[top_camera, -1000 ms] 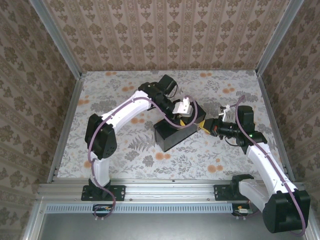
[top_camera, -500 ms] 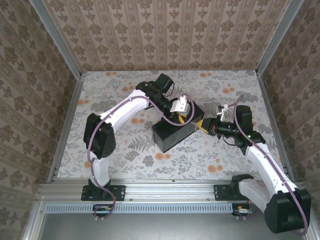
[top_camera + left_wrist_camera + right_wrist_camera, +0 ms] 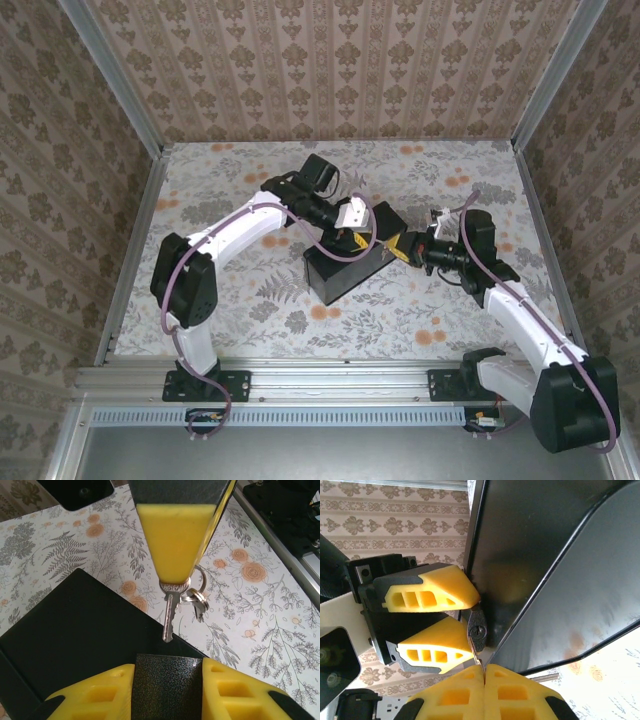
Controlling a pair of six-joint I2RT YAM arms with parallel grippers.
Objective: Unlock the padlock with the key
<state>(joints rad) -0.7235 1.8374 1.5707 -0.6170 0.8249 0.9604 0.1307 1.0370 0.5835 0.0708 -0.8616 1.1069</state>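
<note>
In the left wrist view my left gripper [image 3: 167, 672] is shut on the black speckled padlock [image 3: 167, 692], its yellow fingers pressed against both sides. Coming from the opposite side, my right gripper [image 3: 484, 669] is shut on the silver key [image 3: 169, 615]. The key's tip sits just short of the padlock's end. A ring with a second key [image 3: 198, 601] dangles beside it. The right wrist view shows the padlock's keyhole face [image 3: 478, 630] between the left fingers [image 3: 435, 595], with the key blade [image 3: 474, 652] just below and left of the keyhole. From above, both grippers [image 3: 368, 230] [image 3: 402, 249] meet over the black box.
A black box [image 3: 340, 270] lies mid-table under and beside the grippers, and its glossy side [image 3: 545, 555] stands close to the right of the padlock. The floral table [image 3: 260, 610] is bordered by patterned walls and a metal rail at the near edge.
The left gripper has closed onto the padlock and its arm has shifted left. The right gripper has moved left with the key, closer to the padlock.
</note>
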